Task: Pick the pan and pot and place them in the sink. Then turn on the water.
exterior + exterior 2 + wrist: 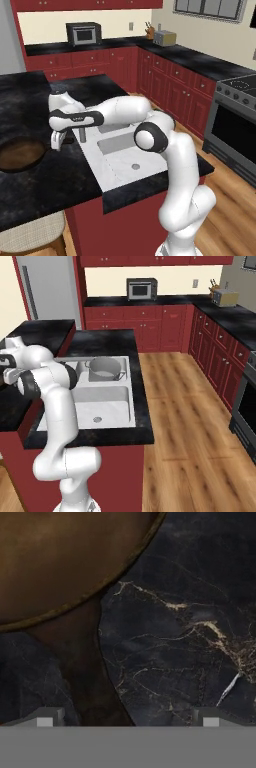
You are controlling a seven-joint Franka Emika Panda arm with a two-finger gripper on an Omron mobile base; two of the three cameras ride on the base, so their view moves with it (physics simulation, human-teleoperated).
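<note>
On the black marble tabletop (30,200) the brown pan (20,152) sits untouched beside the spread, empty claw (59,142), while the grey pot (104,369) already stands in the white sink (112,406); pan and water remain.

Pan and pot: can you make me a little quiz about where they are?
1. True or false: the pot already sits in the sink.
2. The pan lies on: A) the stove B) the black counter C) the floor.
3. Fill in: the end effector hangs beside the pan with its jaws ____.

Key: 1 true; 2 B; 3 open.
</note>
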